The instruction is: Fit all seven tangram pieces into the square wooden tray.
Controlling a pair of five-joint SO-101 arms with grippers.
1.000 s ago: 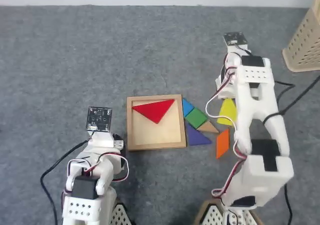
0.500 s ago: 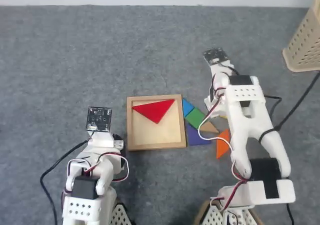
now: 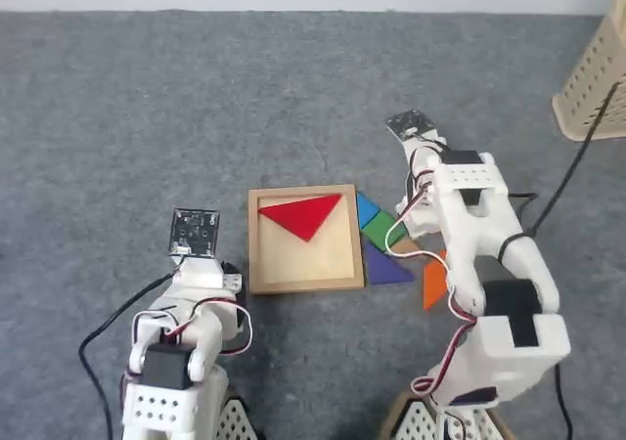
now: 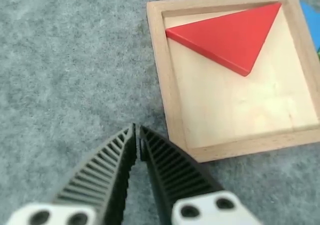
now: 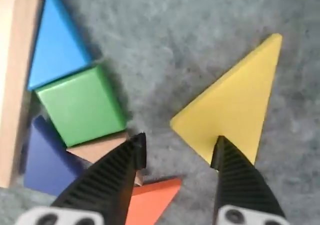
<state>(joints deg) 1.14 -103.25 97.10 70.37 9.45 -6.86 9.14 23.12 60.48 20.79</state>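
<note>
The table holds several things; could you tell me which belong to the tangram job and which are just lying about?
Job: wooden tray, red triangle, blue triangle, green square, purple triangle, orange piece, yellow triangle, tan triangle.
Stray: beige perforated box.

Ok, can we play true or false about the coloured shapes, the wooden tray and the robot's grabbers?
1. The red triangle lies inside the square wooden tray. True.
2. The yellow triangle is in the tray too. False: it lies outside it, on the grey carpet.
3. The left gripper is wide open. False: it is shut, near the tray.
4. The right gripper is open, by the yellow triangle. True.
5. The green square sits next to the blue triangle. True.
</note>
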